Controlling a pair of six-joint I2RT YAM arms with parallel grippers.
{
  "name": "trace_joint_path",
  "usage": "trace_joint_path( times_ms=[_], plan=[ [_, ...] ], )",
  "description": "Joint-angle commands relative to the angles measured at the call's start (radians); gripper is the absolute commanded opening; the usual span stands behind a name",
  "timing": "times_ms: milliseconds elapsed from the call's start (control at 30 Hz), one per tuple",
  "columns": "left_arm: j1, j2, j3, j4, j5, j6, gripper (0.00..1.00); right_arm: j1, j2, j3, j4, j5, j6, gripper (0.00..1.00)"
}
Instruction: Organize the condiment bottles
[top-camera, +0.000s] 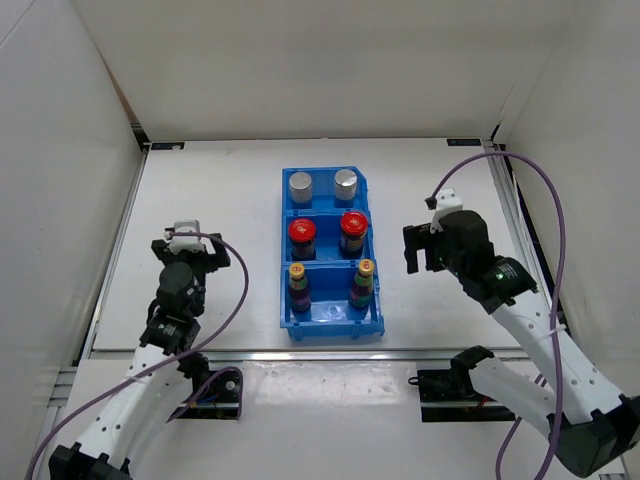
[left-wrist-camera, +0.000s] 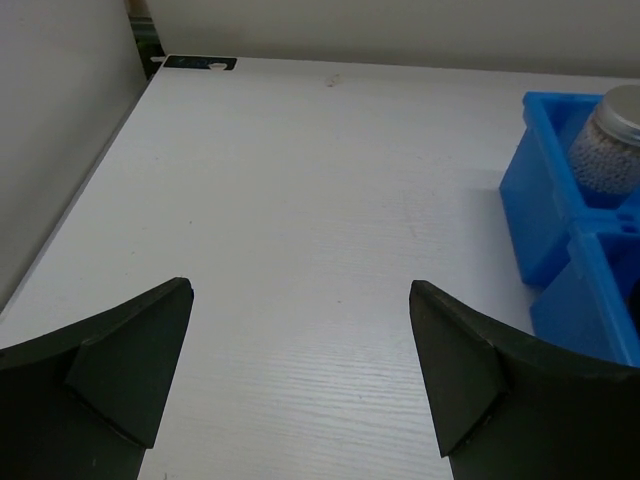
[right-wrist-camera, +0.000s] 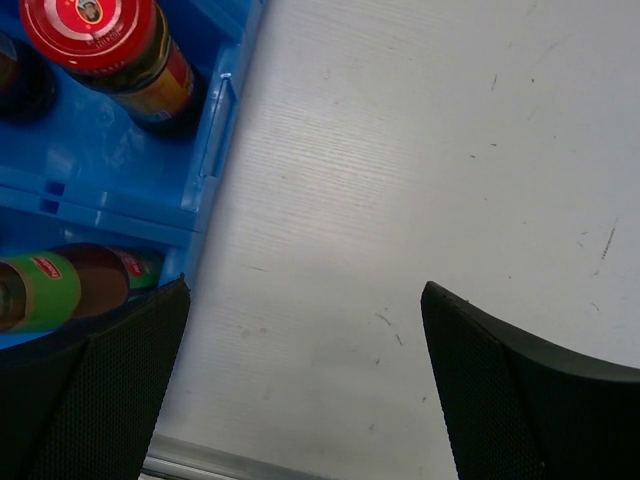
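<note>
Top view, grippers: the left gripper and right gripper both hang spread apart and hold nothing. They sit on either side of the blue bin.
Top view, bottles: all six stand upright in the bin, between the two grippers. The silver-capped shakers are in the far compartment, the red-lidded jars level with the right gripper, and the yellow-capped bottles nearest the arm bases.
Left wrist view, gripper: the jaws are wide open over bare table.
Left wrist view, shaker: one shaker is ahead and to the right of the fingers, behind the bin wall. It has a clear body, pale granules and a smooth metal cap.
Right wrist view, gripper: the jaws are parted and empty, just beside the bin's outer wall.
Right wrist view, jar: it is ahead and to the left, with a glossy red lid and a dark, glassy body.
Right wrist view, bottle: a green-labelled bottle is close to the left finger.
Handling, judged: the bottles look rigid, fairly light, slick and breakable.
Hold, judged: grasp across the body just below the cap, since the caps look slippery.
</note>
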Motion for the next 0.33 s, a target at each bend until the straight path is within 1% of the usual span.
trace_joint_path(
  times_ms=[0, 100, 200, 300],
  plan=[
    [-0.004, 0.055, -0.036, 0.098, -0.057, 0.065, 1.00, 0.005, 0.041, 0.070, 0.085, -0.032, 0.024, 0.99],
    [-0.004, 0.115, -0.025, 0.119, -0.089, 0.076, 1.00, 0.005, 0.092, 0.136, 0.076, -0.032, 0.013, 0.99],
    [-0.004, 0.128, -0.025, 0.119, -0.089, 0.076, 1.00, 0.005, 0.101, 0.162, 0.062, -0.021, 0.003, 0.99],
    [-0.004, 0.114, -0.039, 0.156, -0.089, 0.076, 1.00, 0.005, 0.087, 0.162, 0.062, -0.021, 0.003, 0.99]
  ],
)
